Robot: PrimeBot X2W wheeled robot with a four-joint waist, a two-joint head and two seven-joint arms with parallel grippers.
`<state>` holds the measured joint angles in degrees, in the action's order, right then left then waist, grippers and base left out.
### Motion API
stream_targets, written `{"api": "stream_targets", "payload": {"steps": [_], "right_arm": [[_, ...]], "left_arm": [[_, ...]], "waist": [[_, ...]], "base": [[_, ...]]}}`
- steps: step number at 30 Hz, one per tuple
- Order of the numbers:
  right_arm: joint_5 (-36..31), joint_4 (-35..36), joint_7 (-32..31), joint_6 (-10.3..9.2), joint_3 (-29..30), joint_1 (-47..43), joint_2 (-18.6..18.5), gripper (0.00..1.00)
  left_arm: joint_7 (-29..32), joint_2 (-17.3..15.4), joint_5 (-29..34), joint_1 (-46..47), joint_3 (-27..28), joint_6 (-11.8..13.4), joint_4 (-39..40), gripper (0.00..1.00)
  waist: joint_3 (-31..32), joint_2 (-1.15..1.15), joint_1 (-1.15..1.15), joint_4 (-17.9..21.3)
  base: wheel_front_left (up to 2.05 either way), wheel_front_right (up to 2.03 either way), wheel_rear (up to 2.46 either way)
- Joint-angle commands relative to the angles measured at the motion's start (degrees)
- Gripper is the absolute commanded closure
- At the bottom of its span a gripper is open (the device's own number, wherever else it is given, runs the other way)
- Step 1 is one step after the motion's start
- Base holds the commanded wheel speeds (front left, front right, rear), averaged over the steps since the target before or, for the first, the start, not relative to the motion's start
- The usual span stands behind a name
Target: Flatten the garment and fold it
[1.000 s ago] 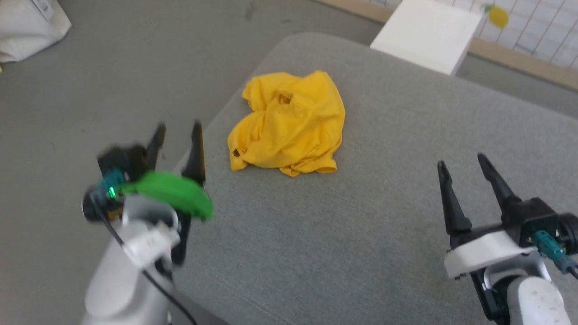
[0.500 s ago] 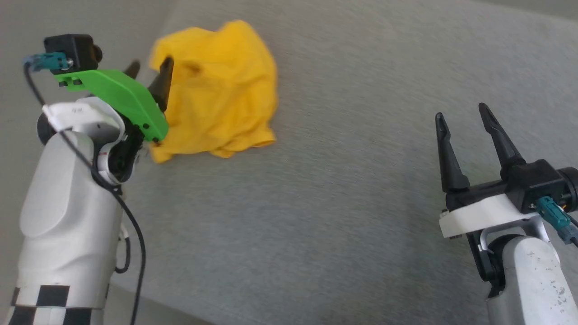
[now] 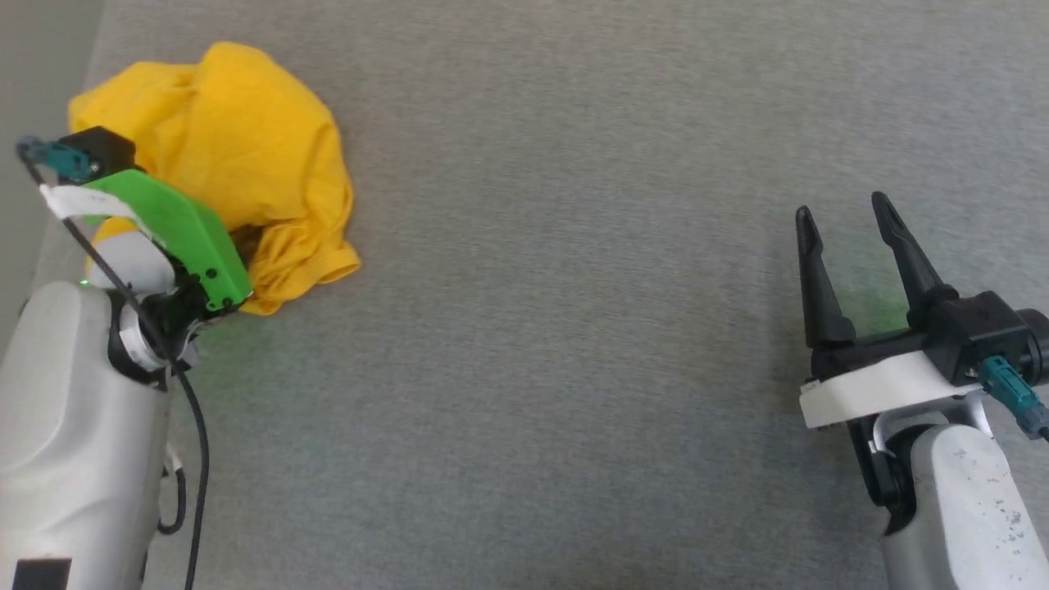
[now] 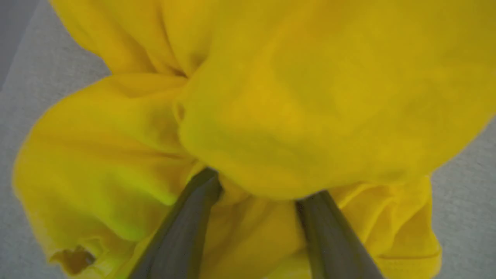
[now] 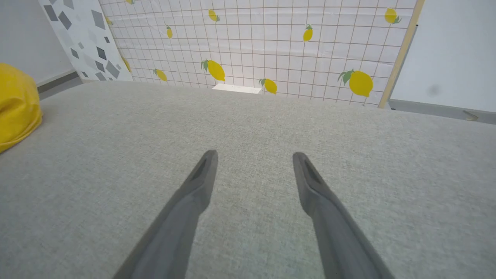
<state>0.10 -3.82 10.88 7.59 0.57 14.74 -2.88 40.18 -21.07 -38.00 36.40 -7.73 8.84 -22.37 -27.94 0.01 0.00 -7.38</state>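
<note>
The garment (image 3: 246,147) is a crumpled bright yellow heap at the far left of the grey padded surface (image 3: 533,344), close to its left edge. My left gripper (image 4: 259,186) is pushed into the heap's near side. Its jaws stand wide apart with a fold of the garment (image 4: 290,100) draped over both tips, and cloth lies between them. In the head view the green wrist cover (image 3: 176,233) hides those fingers. Far to the right, my right gripper (image 3: 842,209) is open and holds nothing, low over bare padding (image 5: 254,155). The garment (image 5: 15,104) shows at that view's left edge.
The padded surface's left edge (image 3: 82,49) drops to the floor just beside the garment. Beyond the surface's far edge stands a lemon-patterned gridded wall (image 5: 271,42) and a white panel (image 5: 445,50). Bare padding stretches between the two arms.
The head camera has swung, shifting the whole picture. My left arm has reached forward and down from short of the heap into the garment's near folds. The right gripper has moved down and across, still open.
</note>
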Motion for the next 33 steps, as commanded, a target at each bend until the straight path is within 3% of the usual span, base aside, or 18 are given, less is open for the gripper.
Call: {"api": "stream_targets", "payload": {"steps": [1, 4, 10, 15, 20, 27, 33], "right_arm": [[0.5, -0.3, 0.6, -0.1, 0.1, 0.8, 0.0, 0.0], [0.6, -1.0, 0.9, -0.1, 0.3, 0.3, 0.0, 0.0], [1.2, -2.4, 1.2, -0.1, 1.2, -2.1, 0.0, 0.0], [1.6, -3.1, 0.8, -0.1, 2.3, -5.1, 0.0, 0.0], [1.8, -2.3, -0.4, -0.1, 3.4, -8.3, 0.0, 0.0], [1.2, 0.4, -2.9, -0.1, 4.0, -11.8, 0.0, 0.0], [1.2, 2.4, -4.7, -0.1, 3.9, -13.3, 0.0, 0.0]], "left_arm": [[-1.0, 0.6, 1.2, -3.3, -1.2, 0.4, -1.0, 1.0], [-10.1, -1.0, 4.9, -3.1, -0.3, 1.2, 1.4, 1.0], [-34.4, -2.5, 13.8, -1.8, 0.3, 2.5, 3.8, 1.0], [-44.2, -1.8, 17.3, -0.3, -2.5, 0.5, 4.9, 1.0], [-46.5, 1.0, 18.9, 1.6, -6.7, -1.3, 6.9, 1.0], [-46.3, 8.2, 18.4, 4.5, -13.8, -4.9, 8.1, 1.0], [-44.6, 14.5, 16.5, 4.2, -20.1, -8.5, 3.7, 1.0]], "waist": [[1.0, -0.01, 0.0, 0.7], [3.4, -0.01, 0.0, 0.5], [11.2, -0.01, 0.0, 0.4], [18.0, -0.01, 0.0, 1.6], [23.3, -0.01, 0.0, 4.7], [26.9, -0.01, 0.0, 11.6], [27.9, -0.01, 0.0, 18.1]], "base": [[0.0, 0.0, 0.0], [0.0, 0.0, 0.0], [0.0, 0.0, 0.0], [0.0, 0.0, 0.0], [0.0, 0.0, 0.0], [0.0, 0.0, 0.0], [0.0, 0.0, 0.0]]}}
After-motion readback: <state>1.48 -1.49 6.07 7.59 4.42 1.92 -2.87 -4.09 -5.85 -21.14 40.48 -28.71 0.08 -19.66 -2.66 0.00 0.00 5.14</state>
